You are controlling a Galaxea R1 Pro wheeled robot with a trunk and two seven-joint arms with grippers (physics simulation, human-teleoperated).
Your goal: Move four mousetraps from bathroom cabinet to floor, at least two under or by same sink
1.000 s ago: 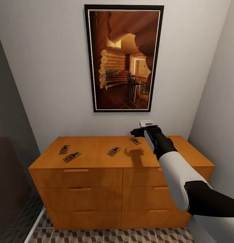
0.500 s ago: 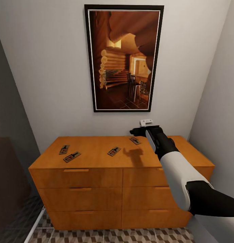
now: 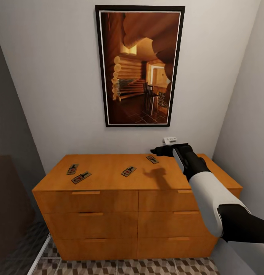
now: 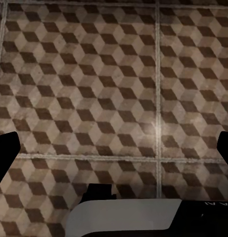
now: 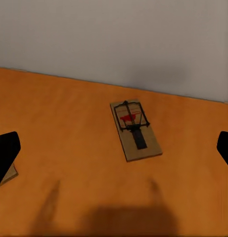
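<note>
Several mousetraps lie flat on top of the orange-brown cabinet [image 3: 109, 191]: two at its left [image 3: 72, 169] [image 3: 81, 177], one near the middle [image 3: 128, 171] and one toward the back right [image 3: 152, 159]. My right gripper [image 3: 156, 151] hovers open just right of and above that back-right trap. In the right wrist view this mousetrap [image 5: 135, 129] lies ahead between the spread black fingers [image 5: 5, 155], untouched, with my gripper [image 5: 116, 148] empty. My left gripper [image 4: 114, 148] hangs open and empty over the cube-patterned bathroom floor [image 4: 94, 89].
A large framed picture [image 3: 139, 65] hangs on the wall behind the cabinet. A side wall [image 3: 246, 114] stands close at the right and a dark panel [image 3: 10, 191] at the left. Cube-patterned floor tiles [image 3: 147, 267] show below the drawers.
My right arm has shifted to the right along the cabinet's back edge, its shadow following. The mousetraps have not moved.
</note>
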